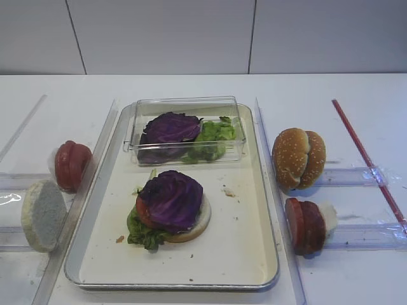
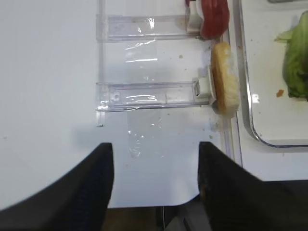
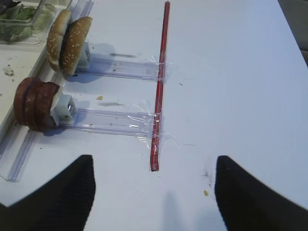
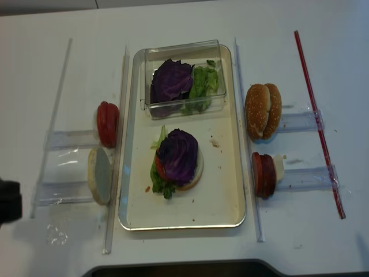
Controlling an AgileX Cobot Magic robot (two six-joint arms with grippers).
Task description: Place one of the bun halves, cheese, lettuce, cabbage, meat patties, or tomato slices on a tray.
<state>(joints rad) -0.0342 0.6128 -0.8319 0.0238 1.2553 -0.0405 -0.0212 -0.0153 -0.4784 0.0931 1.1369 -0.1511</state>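
On the tray [image 1: 235, 248] lies a stack: a pale bun half [image 1: 200, 222], lettuce [image 1: 141, 234], a tomato slice [image 1: 144, 213] and the purple cabbage [image 1: 172, 198] on top. Left of the tray, another bun half [image 2: 225, 84] stands on edge beside the tomato slices [image 2: 214, 18]. On the right stand two sesame bun halves [image 3: 70, 43] and the meat patties [image 3: 36, 105]. My left gripper [image 2: 155, 159] hangs open and empty over the table's front left edge. My right gripper [image 3: 154, 178] is open and empty over bare table near a red strip [image 3: 161, 82].
A clear plastic box [image 1: 184, 130] with more cabbage and lettuce sits at the back of the tray. Clear plastic holders [image 2: 144, 94] and long rails [image 1: 273, 165] flank the tray. Crumbs lie on the tray and the table.
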